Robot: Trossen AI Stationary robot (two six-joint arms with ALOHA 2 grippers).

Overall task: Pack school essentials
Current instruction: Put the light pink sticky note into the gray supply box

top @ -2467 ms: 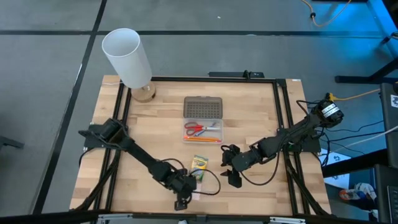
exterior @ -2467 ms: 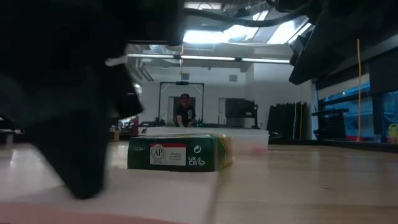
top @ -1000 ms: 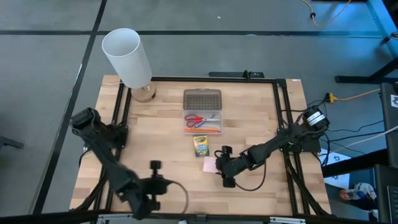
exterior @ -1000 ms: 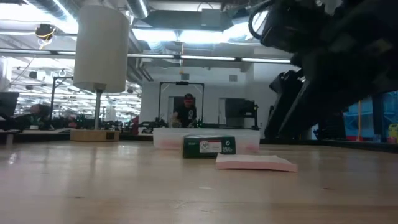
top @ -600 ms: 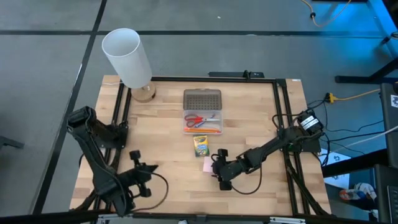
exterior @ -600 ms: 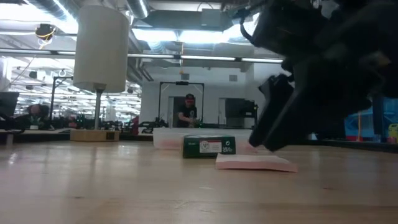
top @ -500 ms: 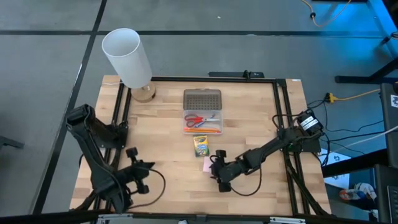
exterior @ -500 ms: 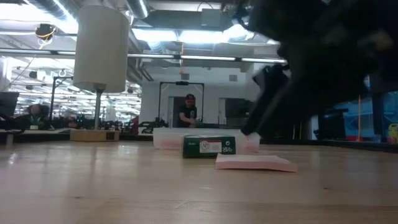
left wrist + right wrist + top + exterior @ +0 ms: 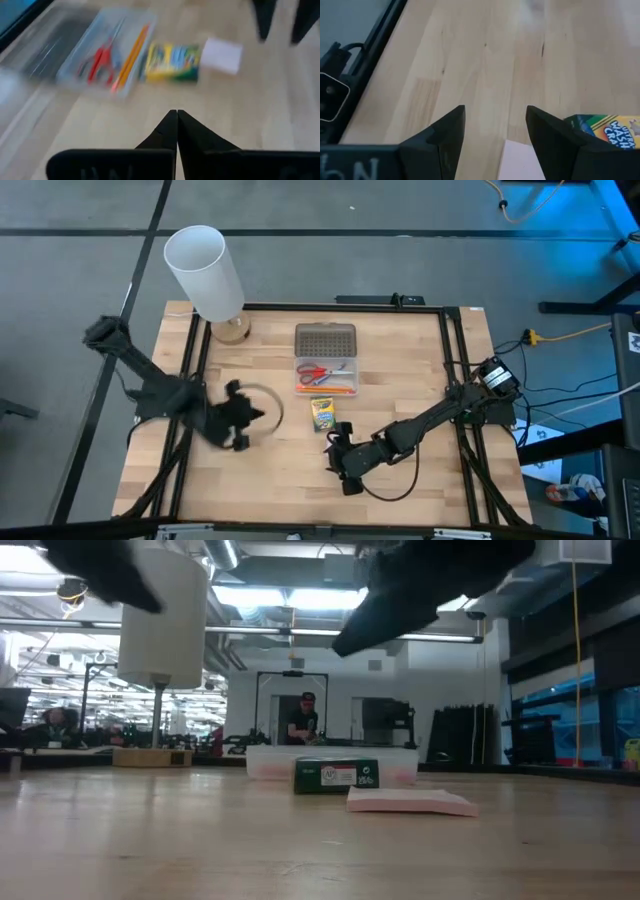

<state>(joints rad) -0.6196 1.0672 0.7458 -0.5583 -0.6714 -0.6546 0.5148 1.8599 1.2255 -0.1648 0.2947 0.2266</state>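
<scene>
Right gripper (image 9: 495,132) spread, low over pale pink square sticky-note pad (image 9: 517,161).
Left gripper (image 9: 176,116) clenched, empty, well left of green-and-yellow crayon box (image 9: 322,414).

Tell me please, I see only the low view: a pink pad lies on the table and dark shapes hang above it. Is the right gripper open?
Observer: Yes. In the right wrist view the right gripper is open, and the pale pink sticky-note pad shows between its fingers.
Operator: Where is the left arm?
Observer: Seen from above, the left gripper is over the table's left part, apart from the items. Its wrist view shows it shut.
Operator: What is in the case?
Observer: The red-handled scissors and the orange pencil lie in the clear case. The crayon box is outside it, on the table.
</scene>
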